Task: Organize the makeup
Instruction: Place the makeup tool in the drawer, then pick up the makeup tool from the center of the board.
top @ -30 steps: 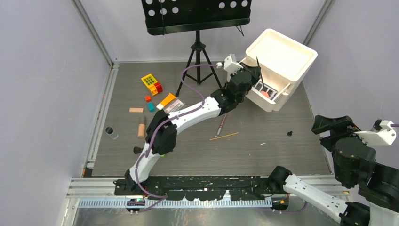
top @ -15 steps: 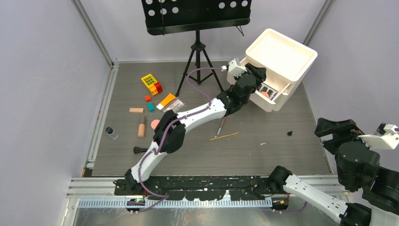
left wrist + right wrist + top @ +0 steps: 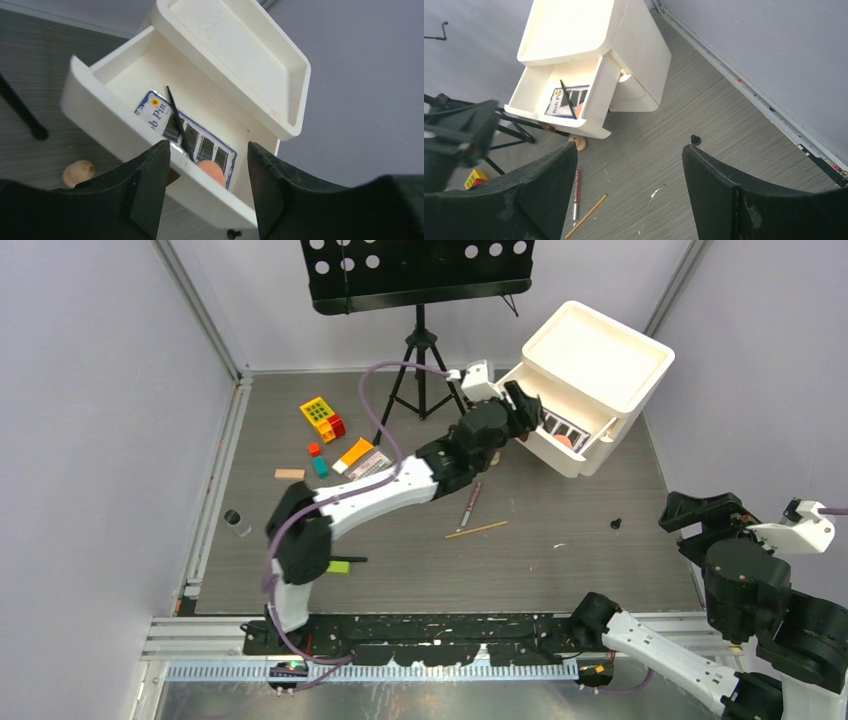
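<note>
Item: thin black brush (image 3: pixel 176 120), lying slanted in the open top drawer (image 3: pixel 107 117) of the white plastic box (image 3: pixel 235 55), across the white palette with dark squares (image 3: pixel 204 146). Condition: left gripper (image 3: pixel 206 145) and right gripper (image 3: pixel 629 155) both have their jaws apart and hold nothing. Hazard: if the brush tip stands proud of the rim, shutting the drawer could jam or snap it.

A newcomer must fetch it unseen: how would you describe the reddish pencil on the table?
Find the white plastic drawer box at the table's far right, its top drawer open. On the grey tabletop before it lie two thin sticks. Take the dark red-and-silver pencil nearer the box, not the pale wooden stick.
</note>
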